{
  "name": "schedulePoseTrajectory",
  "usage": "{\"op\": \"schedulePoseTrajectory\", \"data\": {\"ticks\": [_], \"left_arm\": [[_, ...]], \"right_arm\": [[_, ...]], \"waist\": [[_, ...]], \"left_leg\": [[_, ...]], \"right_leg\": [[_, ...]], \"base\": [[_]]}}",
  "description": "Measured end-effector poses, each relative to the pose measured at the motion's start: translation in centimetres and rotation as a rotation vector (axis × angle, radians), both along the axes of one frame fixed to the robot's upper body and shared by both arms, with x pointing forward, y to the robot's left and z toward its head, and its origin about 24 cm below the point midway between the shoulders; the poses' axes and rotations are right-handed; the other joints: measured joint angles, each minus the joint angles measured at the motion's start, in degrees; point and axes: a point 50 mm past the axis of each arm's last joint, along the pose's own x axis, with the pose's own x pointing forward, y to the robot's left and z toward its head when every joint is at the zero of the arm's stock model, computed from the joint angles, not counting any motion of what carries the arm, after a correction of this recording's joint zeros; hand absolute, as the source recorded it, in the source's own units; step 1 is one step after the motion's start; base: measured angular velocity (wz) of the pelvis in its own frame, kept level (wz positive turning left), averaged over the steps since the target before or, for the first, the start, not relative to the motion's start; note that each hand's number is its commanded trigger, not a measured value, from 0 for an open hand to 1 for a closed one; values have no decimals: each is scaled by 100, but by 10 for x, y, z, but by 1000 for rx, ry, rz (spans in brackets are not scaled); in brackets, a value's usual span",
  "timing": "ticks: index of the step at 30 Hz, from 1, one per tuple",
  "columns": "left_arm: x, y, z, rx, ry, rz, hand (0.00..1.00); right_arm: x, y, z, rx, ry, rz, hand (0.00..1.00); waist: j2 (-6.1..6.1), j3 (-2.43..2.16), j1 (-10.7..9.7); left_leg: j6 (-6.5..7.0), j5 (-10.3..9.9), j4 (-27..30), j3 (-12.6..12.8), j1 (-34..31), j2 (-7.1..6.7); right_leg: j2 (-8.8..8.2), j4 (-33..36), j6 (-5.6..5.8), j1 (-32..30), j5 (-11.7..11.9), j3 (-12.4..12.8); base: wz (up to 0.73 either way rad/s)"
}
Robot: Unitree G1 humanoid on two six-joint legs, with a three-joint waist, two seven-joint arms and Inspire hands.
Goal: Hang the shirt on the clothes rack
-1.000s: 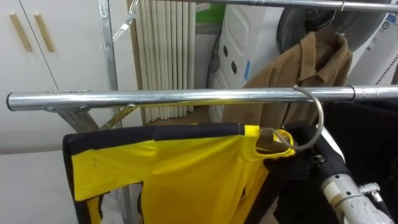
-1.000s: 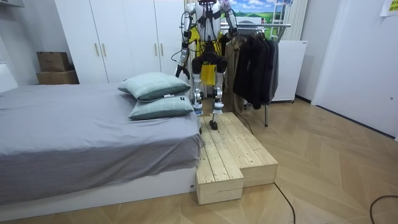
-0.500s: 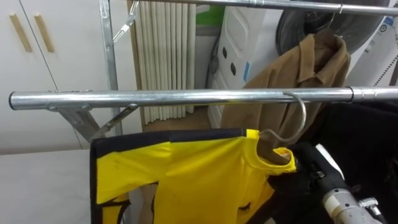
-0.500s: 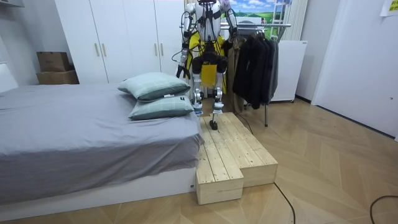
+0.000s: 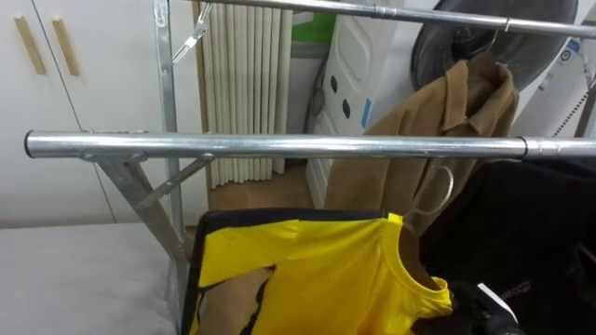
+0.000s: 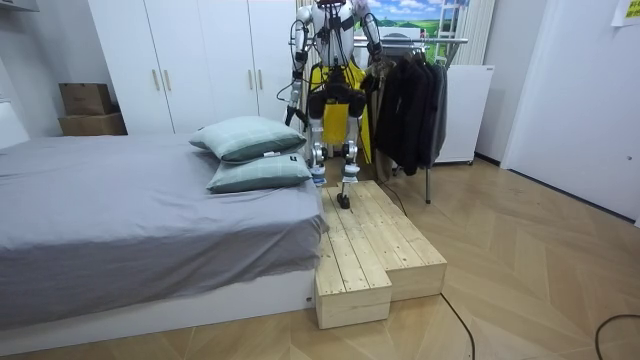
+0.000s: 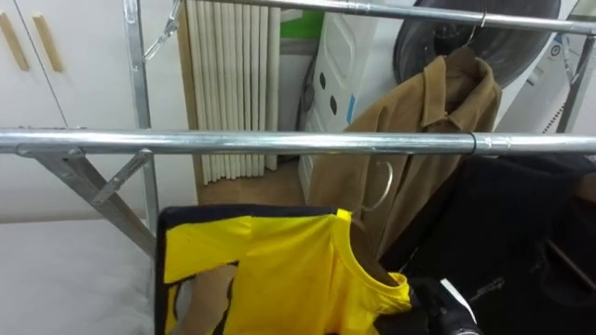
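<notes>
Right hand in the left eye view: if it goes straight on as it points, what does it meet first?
Probably the yellow shirt, whose collar lies just up-left of the right hand; depth is unclear.

Looks like a bedroom in a home. Wide bed (image 6: 120,210) under grey bedding on the room view's left, with 2 pale green pillows (image 6: 247,138) stacked on it. Behind it, a run of white wardrobe doors (image 6: 190,60) with slim wooden handles, and 2 cardboard boxes (image 6: 88,100) piled in the corner. Herringbone wood floor (image 6: 530,270), with a stepped platform of pale planks (image 6: 375,250) set against the bed's end. Beyond that, a chrome clothes rack (image 5: 279,146) carrying a brown jacket (image 5: 447,112) and a row of dark coats (image 6: 410,105). White ribbed panel (image 5: 247,84) against the wall behind the rack. Plain white walls, household furniture and hung clothing all round.
</notes>
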Motion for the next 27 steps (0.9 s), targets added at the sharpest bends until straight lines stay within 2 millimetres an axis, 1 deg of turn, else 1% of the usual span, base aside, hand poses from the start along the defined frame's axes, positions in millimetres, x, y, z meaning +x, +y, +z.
{"op": "schedulePoseTrajectory", "data": {"ticks": [2, 5, 7, 8, 10, 24, 27], "left_arm": [[1, 0, 0, 0, -2, 2, 0], [-1, 1, 0, 3, 4, 3, 0], [-2, 2, 0, 5, 2, 14, 0], [-2, 2, 0, 4, 1, 18, 0], [-2, 1, 0, 3, 0, 18, 0], [0, 1, 0, 1, -3, 18, 0], [-1, 1, 0, 0, -2, 17, 0]], "right_arm": [[2, -1, 2, -2, -5, 4, 100], [11, 1, 8, -3, -19, 22, 100], [13, 0, 9, -4, -16, 24, 100], [12, -1, 9, -5, -11, 23, 100], [12, -1, 8, -5, -9, 23, 100], [13, -3, 10, -25, -8, 27, 100], [19, -1, 16, -55, -30, 50, 100]], "waist": [[-3, 0, 101], [-4, 0, 149], [-6, 0, 167], [-8, -2, 239], [-8, -1, 299], [-26, 5, 393], [-37, -1, 377]], "left_leg": [[0, 0, -5, -7, 14, 2], [0, 0, -7, -52, 6, 4], [0, 0, -8, -114, 1, 3], [0, 0, -9, -113, 2, 1], [0, 0, -8, -129, 2, 0], [0, 0, -7, -130, -9, -10], [0, 0, 3, -129, -66, -11]], "right_leg": [[2, -3, 0, 10, 0, -1], [2, -10, 0, 13, -1, -23], [-2, -13, -1, 19, -1, -31], [-2, -6, -1, 17, -1, -32], [0, -1, -1, 14, -1, -46], [-3, -8, -1, -11, -1, -22], [-1, 1, -1, -73, -1, -10]], "base": [[0], [4], [7], [0], [0], [0], [0]]}}
